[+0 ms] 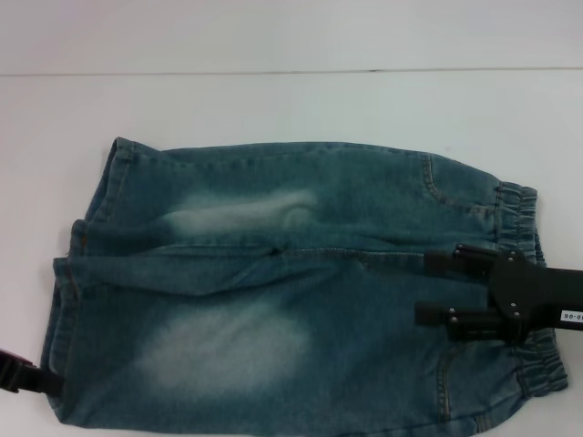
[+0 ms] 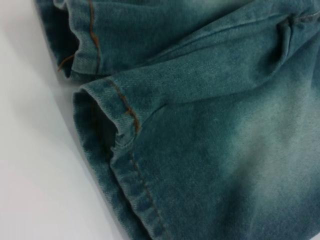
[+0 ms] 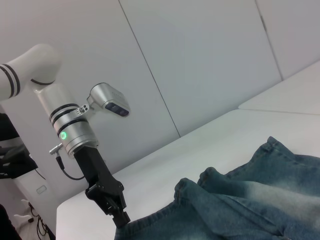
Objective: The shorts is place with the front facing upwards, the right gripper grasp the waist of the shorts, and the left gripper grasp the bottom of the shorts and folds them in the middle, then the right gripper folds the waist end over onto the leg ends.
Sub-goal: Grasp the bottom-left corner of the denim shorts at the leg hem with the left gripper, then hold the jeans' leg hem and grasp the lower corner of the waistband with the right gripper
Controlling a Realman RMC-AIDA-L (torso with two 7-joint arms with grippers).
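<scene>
The blue-green denim shorts lie flat on the white table, front up. The gathered waist is at the right and the hemmed leg ends are at the left. My right gripper hovers over the cloth just inside the waistband, fingers apart and pointing toward the legs, holding nothing. My left gripper sits at the outer edge of the near leg's hem. In the right wrist view, the left gripper has its tip at the hem of the shorts. The left wrist view shows both leg hems close up.
The white table stretches bare beyond the shorts to its far edge, with another white tabletop behind. The near leg of the shorts runs to the picture's lower border. The left arm's silver wrist with green light stands above the table's left end.
</scene>
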